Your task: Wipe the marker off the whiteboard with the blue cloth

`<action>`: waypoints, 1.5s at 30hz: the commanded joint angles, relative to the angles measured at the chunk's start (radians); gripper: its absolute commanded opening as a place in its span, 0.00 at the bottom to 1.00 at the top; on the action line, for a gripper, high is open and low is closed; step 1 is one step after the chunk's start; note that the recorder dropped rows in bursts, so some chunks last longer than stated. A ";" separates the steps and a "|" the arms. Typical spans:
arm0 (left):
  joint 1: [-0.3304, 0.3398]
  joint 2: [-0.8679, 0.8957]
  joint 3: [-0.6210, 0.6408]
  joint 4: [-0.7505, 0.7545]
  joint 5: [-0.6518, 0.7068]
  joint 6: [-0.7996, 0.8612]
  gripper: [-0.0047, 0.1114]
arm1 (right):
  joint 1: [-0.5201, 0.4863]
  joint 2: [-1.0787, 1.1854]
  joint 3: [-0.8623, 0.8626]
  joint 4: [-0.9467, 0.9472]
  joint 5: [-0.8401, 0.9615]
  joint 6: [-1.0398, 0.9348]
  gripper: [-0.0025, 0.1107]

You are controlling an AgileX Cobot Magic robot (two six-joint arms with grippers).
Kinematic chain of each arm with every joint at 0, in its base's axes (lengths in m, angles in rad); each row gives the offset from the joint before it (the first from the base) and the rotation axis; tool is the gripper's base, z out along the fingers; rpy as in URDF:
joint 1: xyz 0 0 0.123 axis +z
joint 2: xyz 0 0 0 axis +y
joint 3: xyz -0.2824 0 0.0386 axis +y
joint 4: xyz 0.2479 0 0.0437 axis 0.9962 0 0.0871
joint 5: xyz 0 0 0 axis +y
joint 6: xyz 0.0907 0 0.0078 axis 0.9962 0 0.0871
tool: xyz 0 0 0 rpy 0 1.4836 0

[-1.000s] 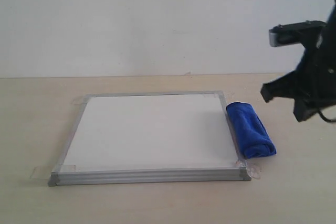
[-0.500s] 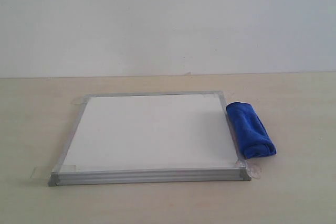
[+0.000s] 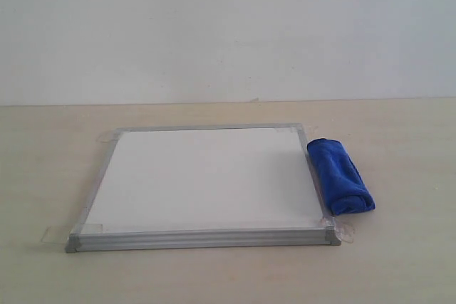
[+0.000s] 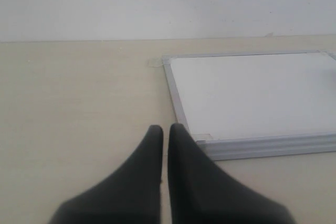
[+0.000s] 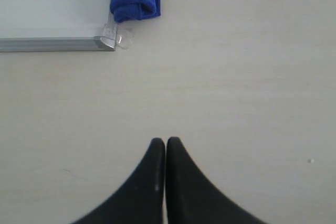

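While the exterior view has the rolled blue cloth [image 3: 340, 176] just beside the right edge of the whiteboard [image 3: 203, 176] on the table [image 3: 399, 247], the left wrist view shows the left gripper [image 4: 165, 129] pressed together near the board, the right wrist view the right gripper [image 5: 165, 142] likewise.

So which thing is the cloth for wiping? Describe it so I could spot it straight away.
Start at the big white whiteboard with the silver frame, lying flat on the pale table. Along its right edge in the exterior view lies the blue cloth, rolled into a thick bundle. It is the only brightly coloured, fuzzy thing there.
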 commanded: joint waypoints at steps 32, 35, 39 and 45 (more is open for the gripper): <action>0.002 -0.002 0.004 -0.002 0.001 -0.005 0.07 | -0.057 -0.497 0.679 0.027 -1.111 -0.218 0.02; 0.002 -0.002 0.004 -0.002 0.001 -0.005 0.07 | -0.057 -0.497 0.693 0.030 -0.981 -0.213 0.02; 0.002 -0.002 0.004 -0.002 0.001 -0.005 0.07 | -0.057 -0.497 0.693 0.028 -0.836 -0.222 0.02; 0.002 -0.002 0.004 -0.002 0.001 -0.005 0.07 | -0.049 -0.497 0.693 0.028 -0.788 -0.220 0.02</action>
